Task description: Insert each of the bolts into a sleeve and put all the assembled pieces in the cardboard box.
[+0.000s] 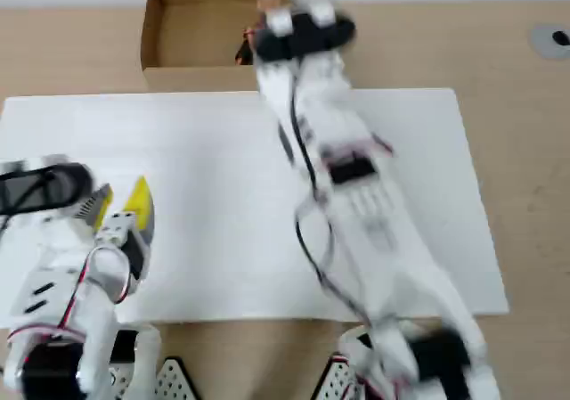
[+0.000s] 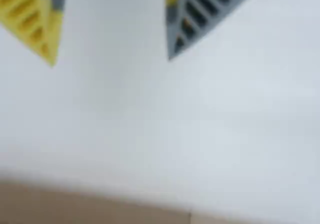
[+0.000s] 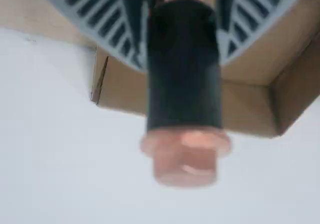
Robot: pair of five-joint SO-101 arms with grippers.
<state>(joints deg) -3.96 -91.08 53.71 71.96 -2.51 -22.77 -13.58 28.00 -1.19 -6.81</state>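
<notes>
Since the right gripper [image 3: 182, 34] is clamped on a sleeve [image 3: 184, 64] with a bolt [image 3: 185, 154] already through it, this piece looks assembled. It hangs at the rim of the box [image 1: 191, 72], which sits at the table's [image 1: 521, 151] far edge, just past the mat [image 1: 223, 195]. Dropping it in is what seems left. The left gripper [image 2: 110, 57] hangs with fingers apart, holding nothing, over the mat near its left edge. I cannot tell what already lies in the box.
</notes>
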